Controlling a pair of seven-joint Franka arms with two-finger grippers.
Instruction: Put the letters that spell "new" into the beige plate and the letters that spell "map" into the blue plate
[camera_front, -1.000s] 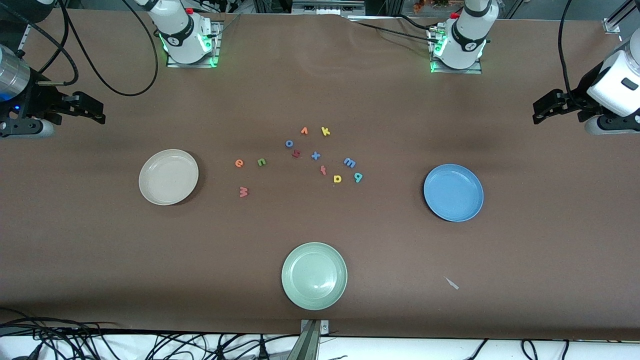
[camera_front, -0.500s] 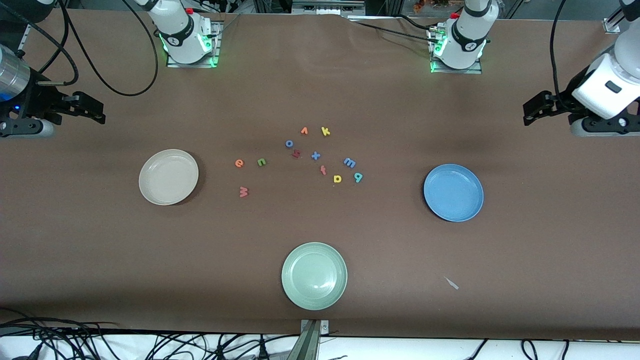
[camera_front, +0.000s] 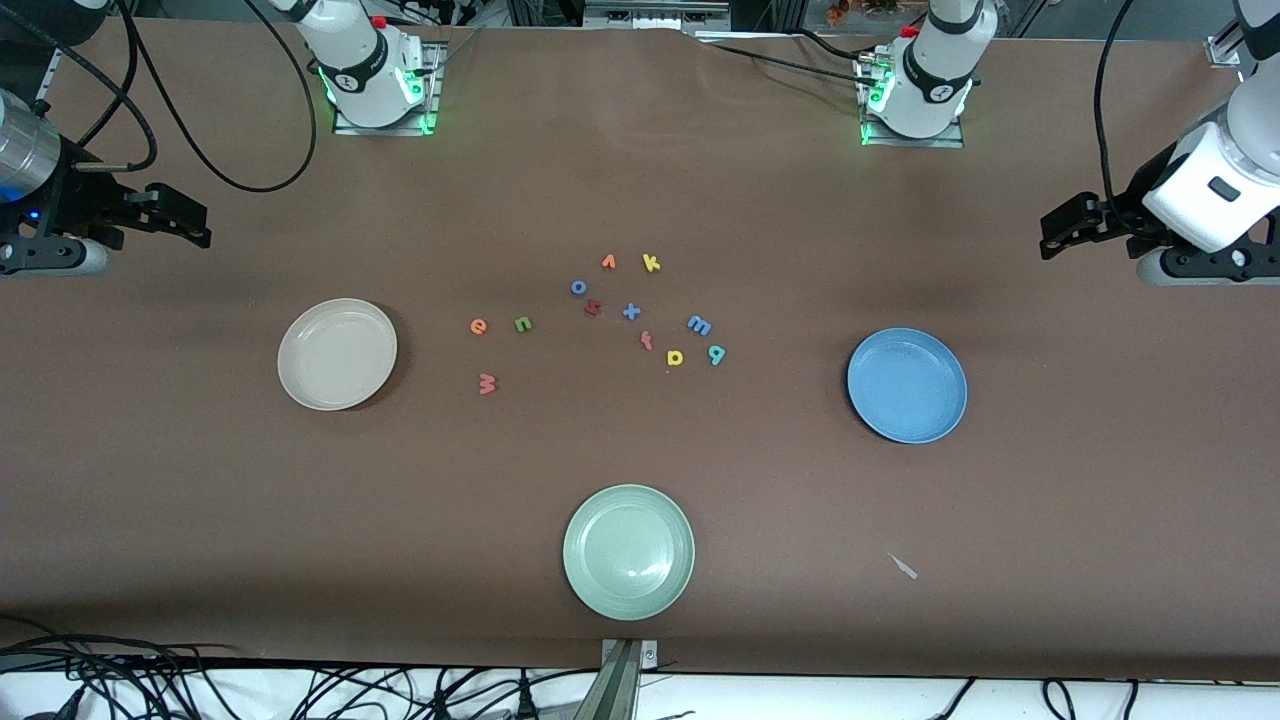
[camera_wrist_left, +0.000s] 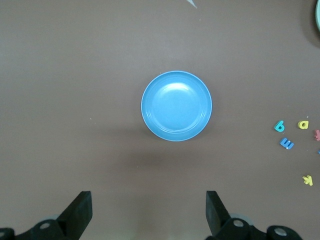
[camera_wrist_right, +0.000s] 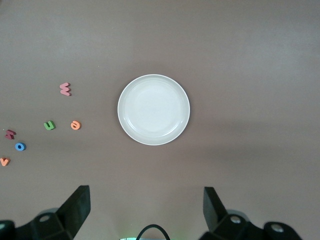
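Below the wide-open left gripper (camera_wrist_left: 146, 212), its wrist view shows the blue plate (camera_wrist_left: 176, 106) empty, with m (camera_wrist_left: 287, 143), a (camera_wrist_left: 279, 126) and p (camera_wrist_left: 303, 124) well aside. Only the front view shows the pale green plate (camera_front: 628, 551) whole; the right gripper (camera_wrist_right: 145, 212), jaws spread, hangs over the empty beige plate (camera_wrist_right: 153, 109), with n (camera_wrist_right: 49, 125), e (camera_wrist_right: 75, 125), w (camera_wrist_right: 65, 88) off to one side.

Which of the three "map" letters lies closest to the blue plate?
The teal "p", which reads like a 9. It sits at the cluster's edge toward the blue plate, past the yellow "a" beside it and the blue "m".
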